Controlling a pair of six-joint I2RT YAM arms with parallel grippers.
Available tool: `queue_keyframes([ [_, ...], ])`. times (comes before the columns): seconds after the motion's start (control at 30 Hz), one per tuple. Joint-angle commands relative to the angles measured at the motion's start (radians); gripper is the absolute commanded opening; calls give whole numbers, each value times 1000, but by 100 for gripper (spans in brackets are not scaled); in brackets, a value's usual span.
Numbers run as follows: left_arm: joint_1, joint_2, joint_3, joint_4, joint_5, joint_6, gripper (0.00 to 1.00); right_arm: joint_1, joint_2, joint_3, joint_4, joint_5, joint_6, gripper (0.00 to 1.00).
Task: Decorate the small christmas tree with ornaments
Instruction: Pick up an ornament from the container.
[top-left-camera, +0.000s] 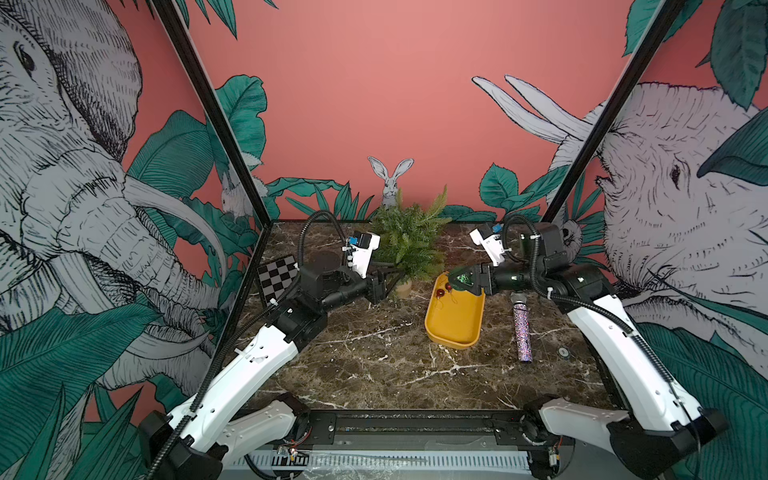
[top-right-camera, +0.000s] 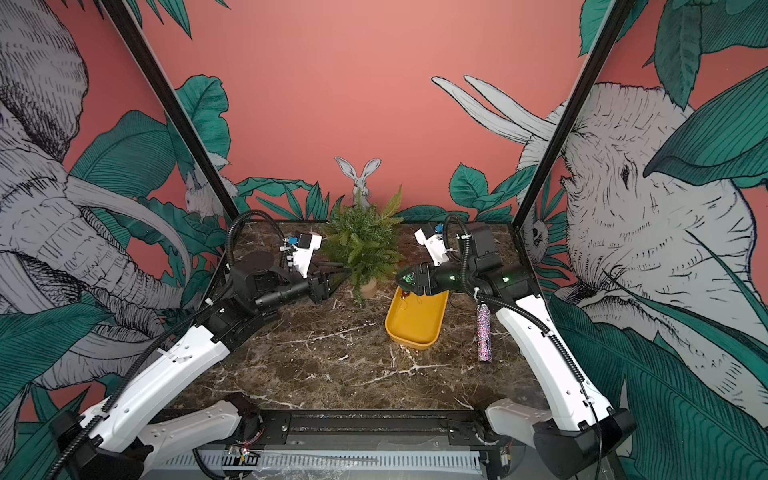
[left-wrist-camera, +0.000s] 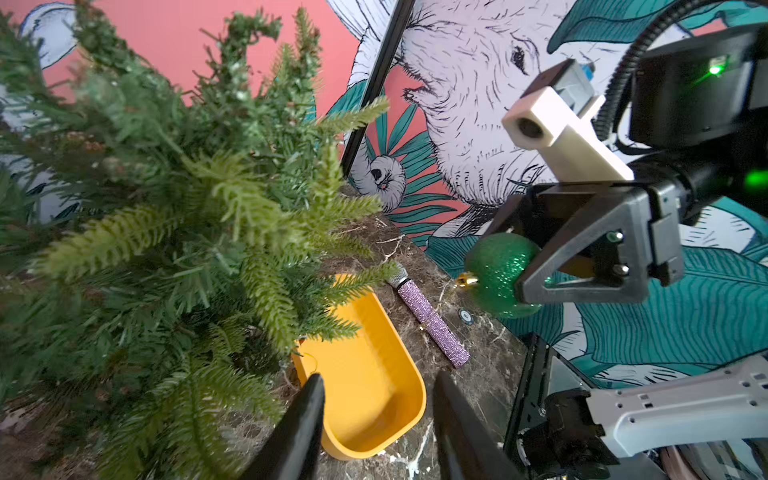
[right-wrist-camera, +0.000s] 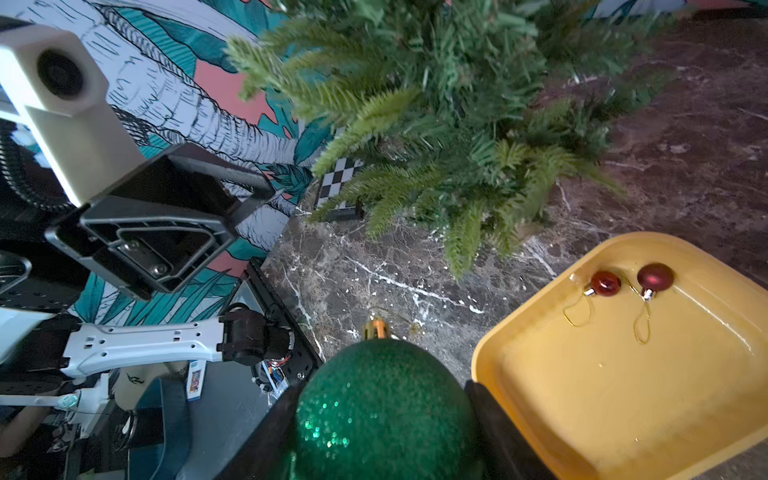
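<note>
Green ball (right-wrist-camera: 384, 415), right gripper (left-wrist-camera: 515, 262) clamping it, overhangs tray (right-wrist-camera: 482, 361) rim (left gripper (left-wrist-camera: 380, 377) gapes empty).

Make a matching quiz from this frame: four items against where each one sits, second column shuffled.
1 green glitter ball
2 red balls
3 glitter stick
4 small tree

A in the yellow tray
B upright at the back of the table
C flat on the table beside the tray
D clamped in the right gripper

Pairs: 1-D, 2-A, 3-C, 4-B
</note>
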Motion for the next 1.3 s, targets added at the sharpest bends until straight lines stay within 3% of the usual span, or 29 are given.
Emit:
queue_keyframes([
  [0.0, -7, 1, 43, -21, -20, 48, 41, 17, 29, 80, 11, -80, 9, 47],
  [0.13, -8, 18, 85, -42, -11, 86, 38, 46, 83, 167, 11, -100, 17, 46],
  [0.37, -7, 54, 145, -65, 42, 152, 43, 92, 172, 282, 1, -127, 16, 46],
  [0.73, -7, 84, 139, 26, 121, 154, 33, 130, 218, 332, 14, -160, 28, 46],
  [1.17, -7, 90, 127, 85, 183, 134, 12, 133, 214, 322, 54, -170, 49, 46],
  [1.27, -7, 90, 124, 86, 180, 138, 0, 132, 217, 326, 59, -167, 51, 46],
])
